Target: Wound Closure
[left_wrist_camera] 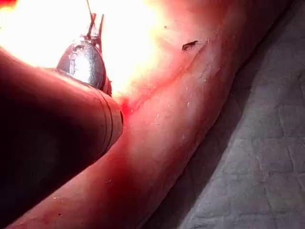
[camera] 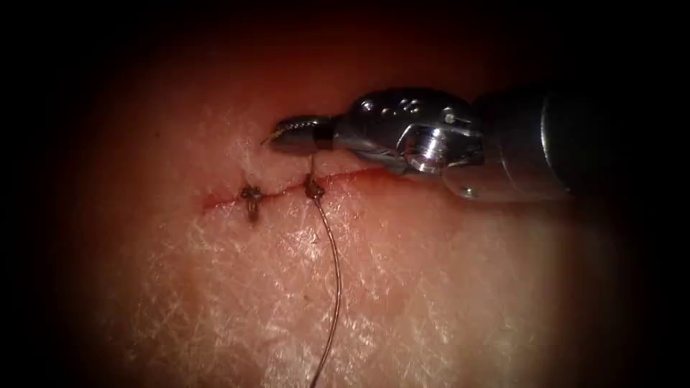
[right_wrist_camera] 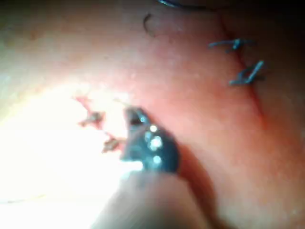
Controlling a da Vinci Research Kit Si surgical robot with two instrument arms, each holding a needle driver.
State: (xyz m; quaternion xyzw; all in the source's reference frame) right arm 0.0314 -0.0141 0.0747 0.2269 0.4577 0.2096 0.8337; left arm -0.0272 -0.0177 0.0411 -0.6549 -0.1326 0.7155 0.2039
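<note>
Right claw (camera: 287, 135): mine, clenched on a short end of thread rising from the right knot (camera: 313, 190); sits just above the cut (camera: 215, 202); thread (camera: 335, 287) trails from that knot down across the tissue (camera: 445, 287); second knot (camera: 251, 195) to its left on the cut; left claw (left_wrist_camera: 95, 24): thread at its tip, grip I cannot tell.

Tissue (left_wrist_camera: 190, 119) lies directly on grey pad (left_wrist_camera: 257, 157).
</note>
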